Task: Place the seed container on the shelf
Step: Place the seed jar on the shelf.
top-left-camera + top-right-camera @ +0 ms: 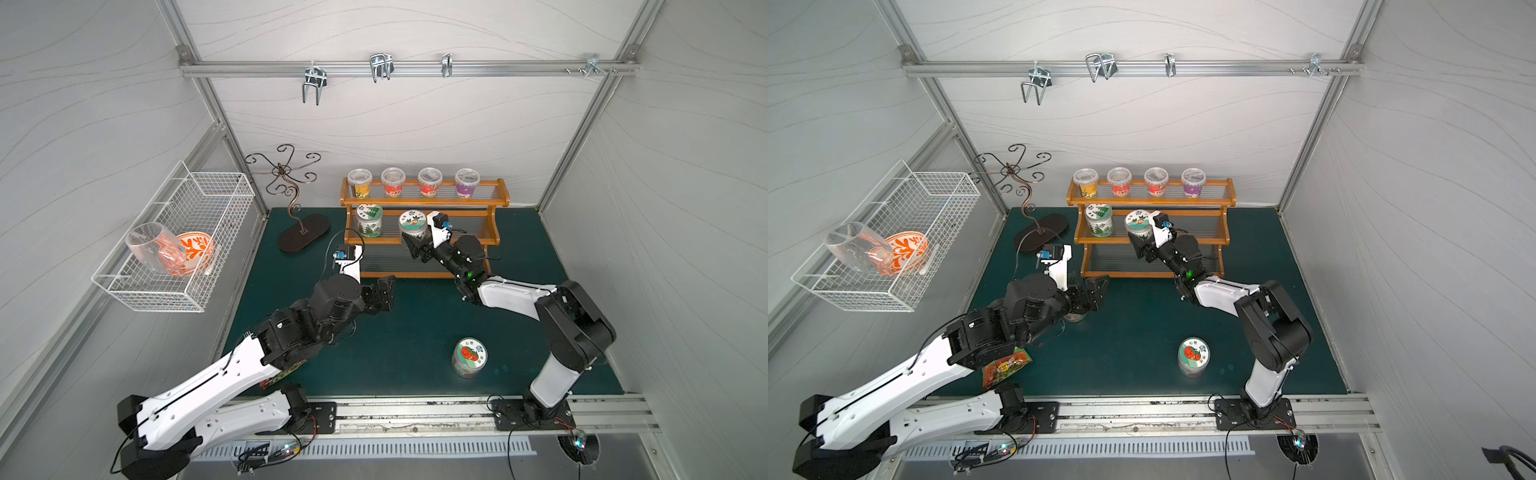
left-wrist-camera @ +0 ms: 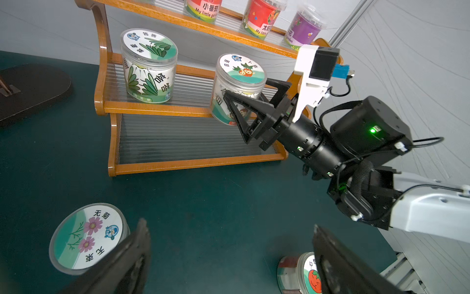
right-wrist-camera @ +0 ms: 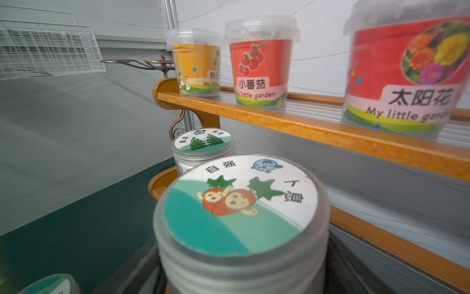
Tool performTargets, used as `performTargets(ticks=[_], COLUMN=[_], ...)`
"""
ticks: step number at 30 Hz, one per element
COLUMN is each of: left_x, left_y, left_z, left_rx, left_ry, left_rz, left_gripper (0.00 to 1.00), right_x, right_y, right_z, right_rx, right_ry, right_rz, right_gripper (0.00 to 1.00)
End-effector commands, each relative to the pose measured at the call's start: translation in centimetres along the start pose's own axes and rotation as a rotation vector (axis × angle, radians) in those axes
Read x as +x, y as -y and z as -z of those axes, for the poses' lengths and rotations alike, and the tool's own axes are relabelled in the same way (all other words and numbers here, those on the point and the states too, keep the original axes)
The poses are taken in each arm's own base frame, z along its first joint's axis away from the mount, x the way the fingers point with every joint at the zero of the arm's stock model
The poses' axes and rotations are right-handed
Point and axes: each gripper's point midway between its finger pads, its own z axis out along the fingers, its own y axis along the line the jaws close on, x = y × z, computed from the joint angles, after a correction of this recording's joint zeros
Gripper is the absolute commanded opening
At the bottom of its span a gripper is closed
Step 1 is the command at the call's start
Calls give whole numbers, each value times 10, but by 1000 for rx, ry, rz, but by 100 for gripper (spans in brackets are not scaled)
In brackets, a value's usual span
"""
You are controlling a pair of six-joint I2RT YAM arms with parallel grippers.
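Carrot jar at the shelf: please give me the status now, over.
Left gripper open, empty. Right gripper shut on carrot jar, tilted at front edge of shelf, middle tier. Grass jar beside it, apart; nothing blocking.

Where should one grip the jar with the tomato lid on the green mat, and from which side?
Grip the tomato jar on its round wall, just under the lid, probably coming level from the robot's side. It stands upright with bare mat around it, and the flat, wide lid gives no hold.
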Motion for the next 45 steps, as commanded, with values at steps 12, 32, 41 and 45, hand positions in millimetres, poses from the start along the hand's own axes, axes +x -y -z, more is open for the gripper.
performTargets(ticks=[12,32,41,45], left_x=[-21,-15,-9,-6], left_y=[6,4,1,1], left_z=[8,5,1,0], left_rx=[36,28,18,17], left_ry=[82,67,53,43], left_rz=[26,33,33,33], left_gripper=[100,100,100,100], right_x=[-6,24,34,32], right_y=[29,26,16,15], right_z=[-37,-75,-73,-67], right_rx=[60,12,-7,-7], right_ry=[91,57,34,26], right_rz=[-28,-42,2,27], right_gripper=[46,50,70,86])
